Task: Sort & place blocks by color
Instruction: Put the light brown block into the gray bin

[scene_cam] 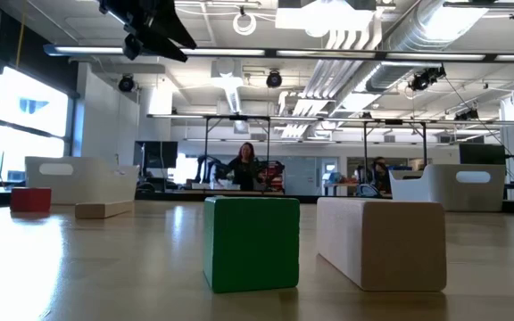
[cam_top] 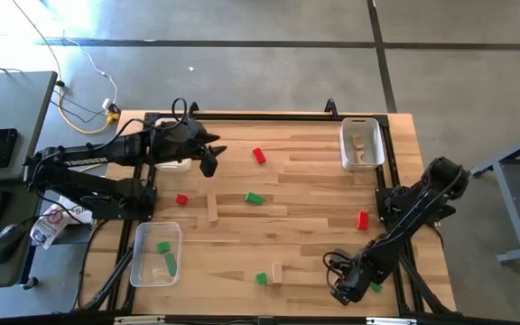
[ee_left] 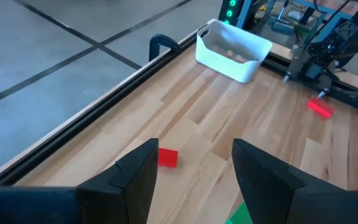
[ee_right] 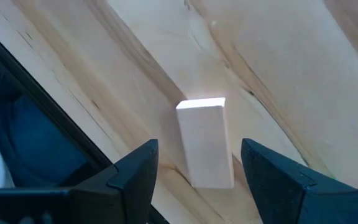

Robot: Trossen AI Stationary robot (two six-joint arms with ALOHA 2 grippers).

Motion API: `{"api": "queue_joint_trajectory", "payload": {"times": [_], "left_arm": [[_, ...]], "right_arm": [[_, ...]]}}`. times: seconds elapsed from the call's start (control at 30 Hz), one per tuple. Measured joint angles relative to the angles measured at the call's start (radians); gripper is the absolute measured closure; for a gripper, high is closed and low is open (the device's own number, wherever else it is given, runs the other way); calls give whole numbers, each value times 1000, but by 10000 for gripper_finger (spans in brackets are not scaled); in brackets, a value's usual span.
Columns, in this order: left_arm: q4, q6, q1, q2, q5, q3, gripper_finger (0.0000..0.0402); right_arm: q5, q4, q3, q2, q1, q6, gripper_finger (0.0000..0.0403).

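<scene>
Blocks scattered on the wooden counter (cam_top: 314,181): red blocks (cam_top: 259,155) at the far middle, near left and right side; green blocks (cam_top: 255,199) at centre and the near edge; plain wood blocks (cam_top: 212,209) between them. Left hand (cam_top: 213,155), fingers apart and empty, raised over the far-left counter. Right hand (cam_top: 346,287), fingers apart and empty, low at the near-right corner, a light wood block (ee_right: 205,142) lying just ahead of it.

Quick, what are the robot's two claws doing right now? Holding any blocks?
Left end effector: open, holding nothing.
Right end effector: open over a wood block, not holding it.
</scene>
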Motion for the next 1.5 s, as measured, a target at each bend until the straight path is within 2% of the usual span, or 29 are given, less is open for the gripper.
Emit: {"api": "queue_joint_trajectory", "payload": {"times": [0.6,0.9,1.07,1.23,1.33,1.5], "left_arm": [[21,9,0,33,4,0,209],[21,45,0,33,4,0,209],[21,45,0,33,4,0,209],[21,45,0,33,4,0,209],[21,45,0,32,4,0,209],[22,80,0,32,5,0,209]], "right_arm": [[64,6,0,9,7,1,185],[-35,84,5,117,6,0,185],[-26,66,6,135,6,6,185],[-10,5,7,137,7,82,186],[-8,-16,8,137,7,104,196],[-14,-32,6,139,5,105,241]]}}
